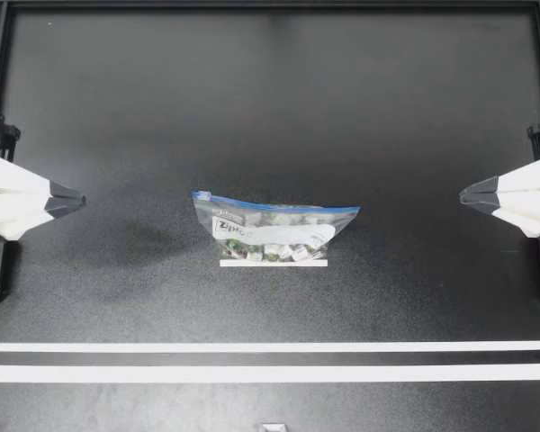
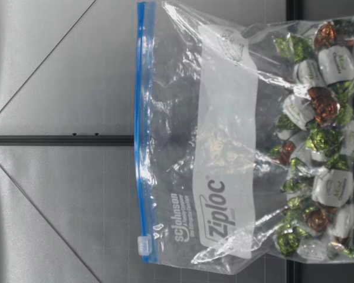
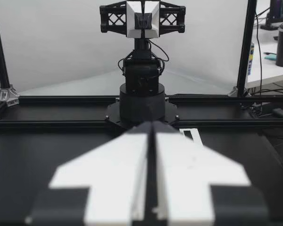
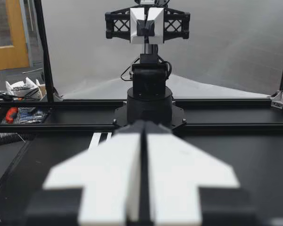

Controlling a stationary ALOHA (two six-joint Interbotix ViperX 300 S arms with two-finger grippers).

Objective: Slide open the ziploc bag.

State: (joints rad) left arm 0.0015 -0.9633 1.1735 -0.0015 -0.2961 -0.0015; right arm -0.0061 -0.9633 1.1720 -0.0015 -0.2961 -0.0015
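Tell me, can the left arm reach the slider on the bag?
Probably yes. Nothing lies on the table between my left gripper and the bag, and the slider sits at the bag's end nearest that arm. The gripper is shut, though.

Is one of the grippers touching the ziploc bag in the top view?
No, my left gripper and my right gripper hang at opposite sides, both well apart from the ziploc bag between them.

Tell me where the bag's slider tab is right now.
In the top view the slider tab sits at one end of the blue zip strip on the ziploc bag, the end nearer my left gripper but well clear of it.
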